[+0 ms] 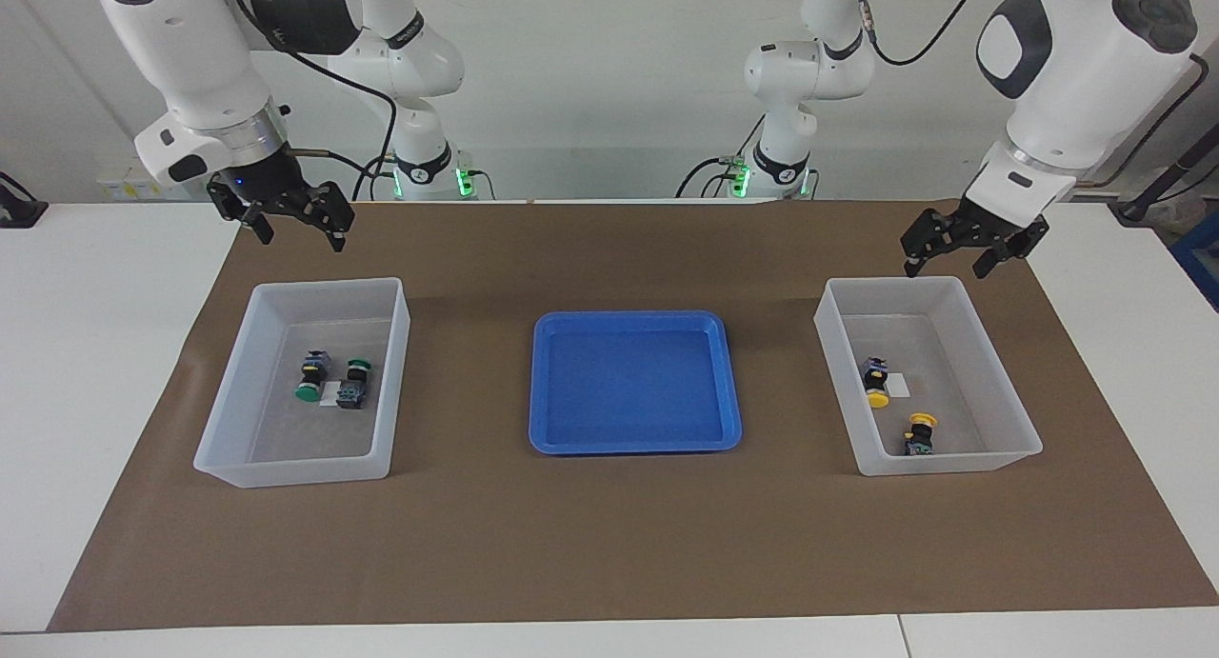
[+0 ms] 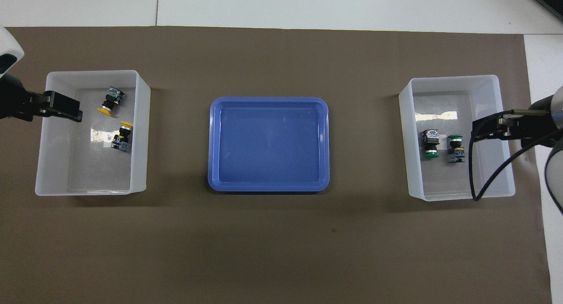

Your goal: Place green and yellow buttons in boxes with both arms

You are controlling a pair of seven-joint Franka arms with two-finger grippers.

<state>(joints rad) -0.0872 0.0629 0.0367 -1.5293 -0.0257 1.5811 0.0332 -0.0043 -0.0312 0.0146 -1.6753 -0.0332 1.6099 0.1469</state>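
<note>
Two green buttons (image 1: 311, 377) (image 1: 354, 384) lie in the translucent box (image 1: 295, 468) at the right arm's end; they also show in the overhead view (image 2: 431, 143) (image 2: 456, 148), in that box (image 2: 462, 196). Two yellow buttons (image 1: 876, 382) (image 1: 920, 432) lie in the box (image 1: 952, 463) at the left arm's end, also seen from overhead (image 2: 112, 102) (image 2: 122, 136) (image 2: 88, 190). My right gripper (image 1: 301, 237) (image 2: 477, 130) is open and empty, raised over the green buttons' box. My left gripper (image 1: 946, 269) (image 2: 78, 114) is open and empty, raised over the yellow buttons' box.
A shallow blue tray (image 1: 633, 444) (image 2: 268, 187) with nothing in it sits between the two boxes on the brown mat (image 1: 609, 544). A small white sticker lies on each box's floor beside the buttons.
</note>
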